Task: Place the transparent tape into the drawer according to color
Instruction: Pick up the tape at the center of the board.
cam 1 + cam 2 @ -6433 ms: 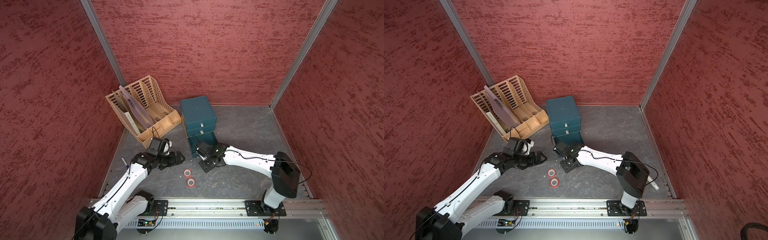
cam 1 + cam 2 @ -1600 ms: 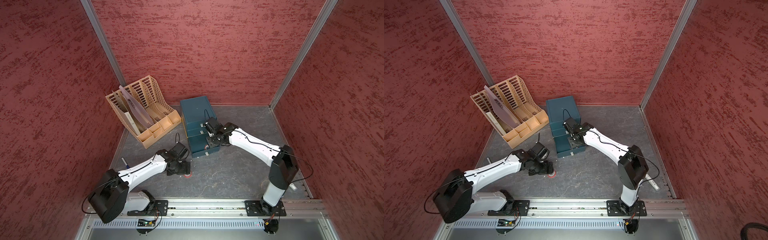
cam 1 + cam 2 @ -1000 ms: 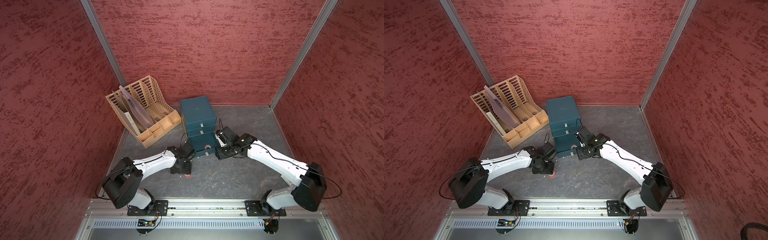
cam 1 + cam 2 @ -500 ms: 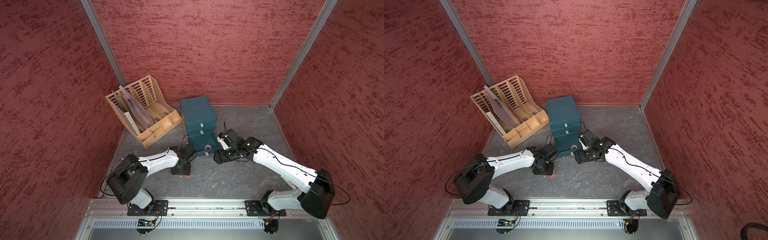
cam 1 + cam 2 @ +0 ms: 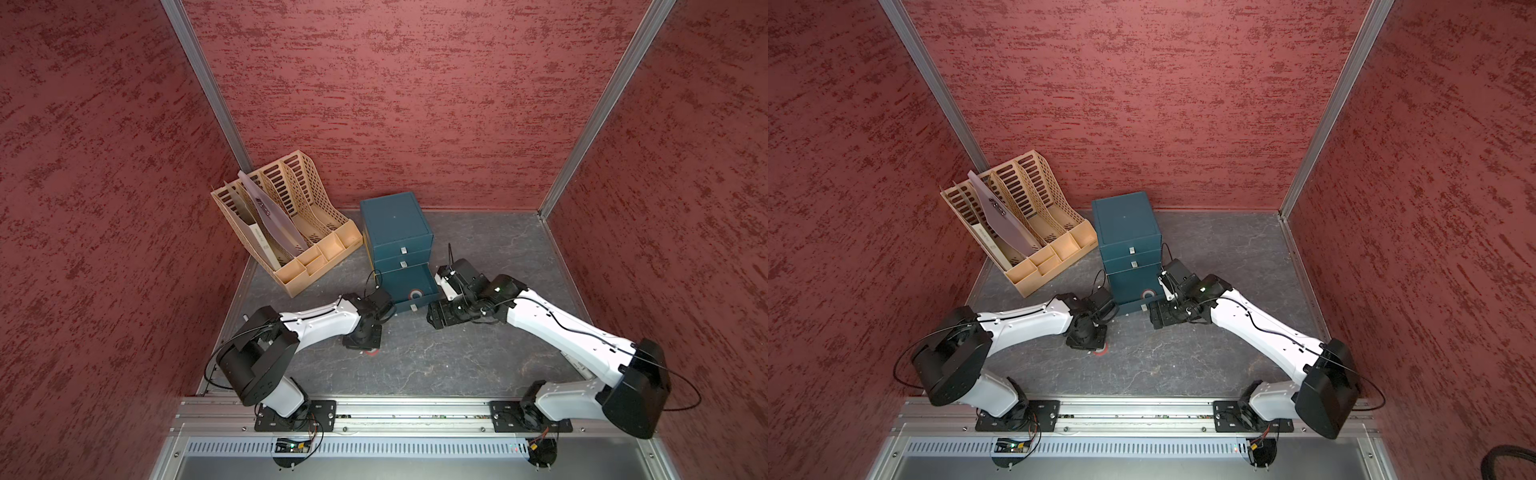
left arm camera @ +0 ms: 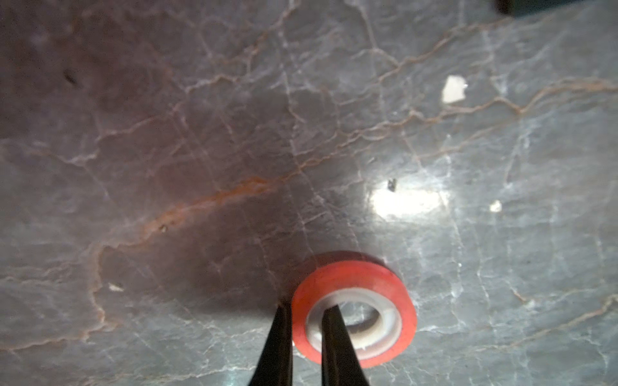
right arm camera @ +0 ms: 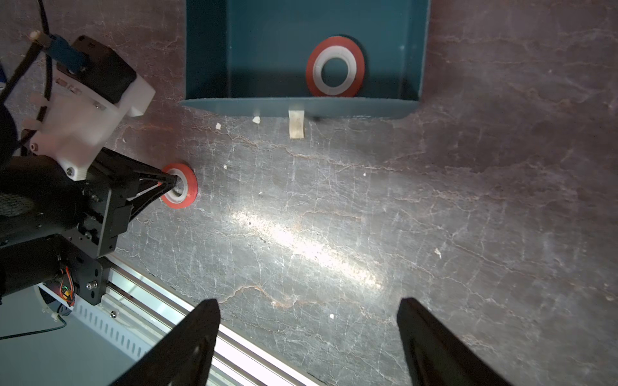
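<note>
The left gripper (image 6: 306, 310) has its thin black jaws pinched on the wall of a red tape roll (image 6: 368, 277), one tip inside the white core and one outside. This glossy, translucent ring rests on the grey, veined, stone-look table (image 6: 167, 133). A second red roll (image 7: 335, 41) lies flat in the open bottom drawer (image 7: 267, 60) of the teal, box-shaped cabinet (image 5: 392, 224). The right gripper (image 7: 307, 302) hovers in front of that drawer, jaws wide apart and empty. A slotted beige file rack (image 5: 332, 245) stands beside the cabinet; the label on its folder is too small to read.
</note>
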Controlling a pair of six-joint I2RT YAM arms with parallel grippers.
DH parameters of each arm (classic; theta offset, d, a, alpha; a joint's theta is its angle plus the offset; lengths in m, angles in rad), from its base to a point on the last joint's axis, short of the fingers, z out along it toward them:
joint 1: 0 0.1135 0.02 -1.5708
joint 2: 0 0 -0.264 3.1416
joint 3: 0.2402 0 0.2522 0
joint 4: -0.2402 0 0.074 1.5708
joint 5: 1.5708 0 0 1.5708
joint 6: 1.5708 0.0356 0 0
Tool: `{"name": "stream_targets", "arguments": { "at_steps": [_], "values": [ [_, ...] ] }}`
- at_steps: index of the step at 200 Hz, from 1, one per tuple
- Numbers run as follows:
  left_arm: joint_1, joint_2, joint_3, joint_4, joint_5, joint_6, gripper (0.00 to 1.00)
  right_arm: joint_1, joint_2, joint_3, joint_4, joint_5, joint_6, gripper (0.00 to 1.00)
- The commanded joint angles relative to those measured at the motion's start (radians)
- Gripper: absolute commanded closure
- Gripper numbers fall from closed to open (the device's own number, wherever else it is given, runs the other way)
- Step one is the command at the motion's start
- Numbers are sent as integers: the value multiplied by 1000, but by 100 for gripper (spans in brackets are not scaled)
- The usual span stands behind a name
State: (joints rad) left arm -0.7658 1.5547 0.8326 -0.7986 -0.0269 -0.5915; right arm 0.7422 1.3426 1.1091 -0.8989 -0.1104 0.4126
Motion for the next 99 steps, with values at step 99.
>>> {"name": "stream_targets", "arguments": {
  "at_steps": [99],
  "values": [
    [-12,-79,67,-77,-27,0,100,-9,-46,-38,32,-5,12,7]
  ]
}}
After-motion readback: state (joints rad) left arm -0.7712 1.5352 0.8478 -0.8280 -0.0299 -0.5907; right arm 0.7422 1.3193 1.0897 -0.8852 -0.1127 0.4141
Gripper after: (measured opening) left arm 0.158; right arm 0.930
